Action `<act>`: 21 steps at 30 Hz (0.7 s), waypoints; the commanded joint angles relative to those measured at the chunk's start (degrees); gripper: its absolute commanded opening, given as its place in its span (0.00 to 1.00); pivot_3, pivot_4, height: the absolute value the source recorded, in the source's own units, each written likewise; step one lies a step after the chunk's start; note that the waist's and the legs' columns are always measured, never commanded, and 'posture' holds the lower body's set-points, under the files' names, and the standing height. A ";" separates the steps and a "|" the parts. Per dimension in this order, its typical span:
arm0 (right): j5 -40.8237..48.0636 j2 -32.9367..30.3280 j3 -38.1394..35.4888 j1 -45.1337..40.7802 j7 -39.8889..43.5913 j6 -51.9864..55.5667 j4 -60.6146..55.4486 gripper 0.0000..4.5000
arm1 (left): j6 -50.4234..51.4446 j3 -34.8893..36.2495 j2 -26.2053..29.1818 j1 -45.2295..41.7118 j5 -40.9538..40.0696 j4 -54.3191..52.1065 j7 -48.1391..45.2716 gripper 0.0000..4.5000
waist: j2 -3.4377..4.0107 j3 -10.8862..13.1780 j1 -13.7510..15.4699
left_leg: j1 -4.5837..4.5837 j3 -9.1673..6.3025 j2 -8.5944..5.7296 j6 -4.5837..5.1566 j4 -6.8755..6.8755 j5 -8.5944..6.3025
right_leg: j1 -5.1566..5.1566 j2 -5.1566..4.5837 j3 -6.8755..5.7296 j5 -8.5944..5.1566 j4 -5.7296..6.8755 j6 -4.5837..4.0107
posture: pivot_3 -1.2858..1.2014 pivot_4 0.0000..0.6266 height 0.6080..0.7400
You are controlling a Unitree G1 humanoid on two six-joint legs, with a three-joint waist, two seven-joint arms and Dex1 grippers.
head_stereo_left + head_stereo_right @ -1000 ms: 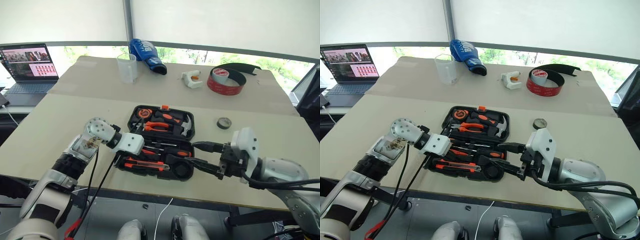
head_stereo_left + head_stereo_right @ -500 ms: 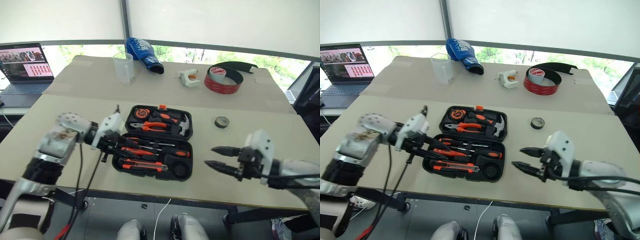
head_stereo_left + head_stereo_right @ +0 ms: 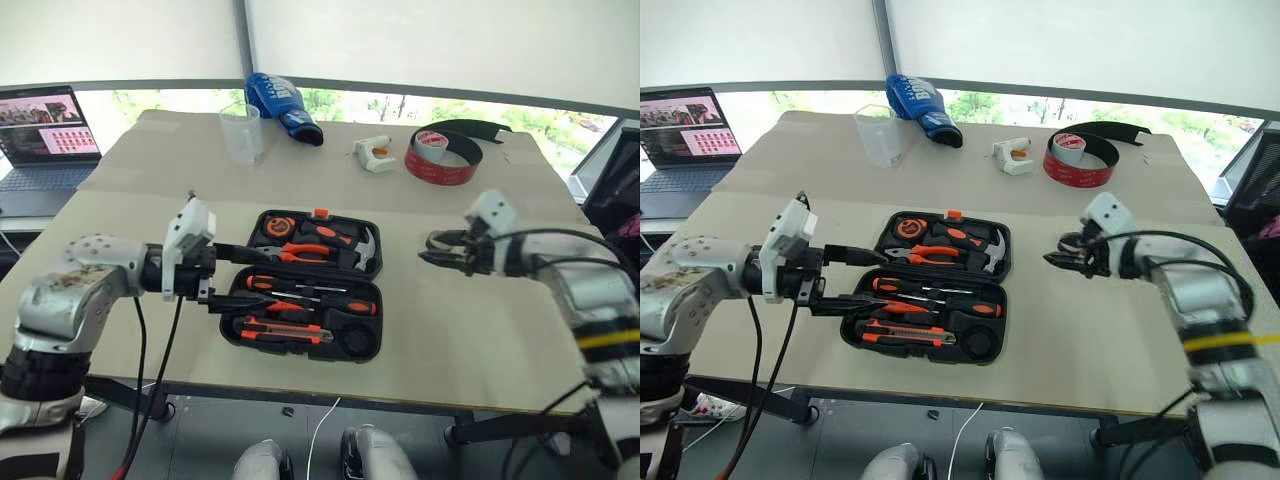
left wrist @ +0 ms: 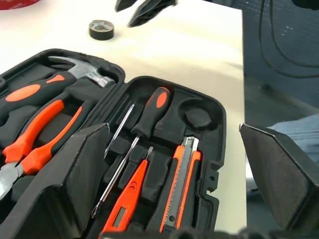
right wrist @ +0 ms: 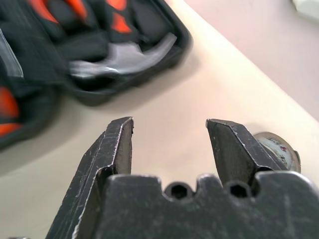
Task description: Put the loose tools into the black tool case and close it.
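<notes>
Case (image 3: 305, 300) is lying open on the tabletop (image 3: 470, 330), screwdrivers and knife seated; tape roll (image 4: 101, 29) is sitting loose beside the wide, empty right tool (image 3: 437, 250). Left tool (image 3: 232, 279) is hovering wide. Risk: an off-centre grasp is likely nudging the roll away.

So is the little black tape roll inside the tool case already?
No, the small dark tape roll sits on the table outside the open black tool case, near the right gripper.

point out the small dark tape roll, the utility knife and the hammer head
small dark tape roll (image 4: 101, 29), left wrist view, top rim
utility knife (image 4: 180, 181), left wrist view, mid body
hammer head (image 3: 371, 248), left eye view, metal head
</notes>
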 commanded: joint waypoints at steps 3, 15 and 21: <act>-8.76 4.00 2.15 -9.19 -2.25 -9.73 21.01 0.73 | -0.41 2.98 0.95 2.44 -1.05 -4.70 3.82 1.00 | 0.03 0.02 0.11 | 0.02 0.04 0.01 -0.02 -0.06 0.01 | 0.01 -0.02 -0.02 -0.01 -0.01 0.01 | 0.52 0.24 0.92; -14.14 8.84 -0.34 -15.34 -5.45 -17.66 39.05 0.28 | -1.62 3.49 1.79 4.79 -1.05 -6.56 6.53 1.00 | 0.14 0.07 -0.45 | 0.06 0.05 0.10 -0.27 -0.07 0.15 | 0.01 -0.05 -0.02 -0.01 0.10 -0.01 | 0.52 0.24 0.92; -14.70 8.17 -1.40 -14.84 -2.80 -20.90 37.21 0.01 | -3.38 1.58 2.19 4.00 0.24 -5.26 5.41 1.00 | 0.20 0.11 -0.48 | 0.08 0.05 0.11 -0.37 -0.07 0.22 | 0.02 -0.05 0.00 0.02 0.13 -0.06 | 0.52 0.24 0.92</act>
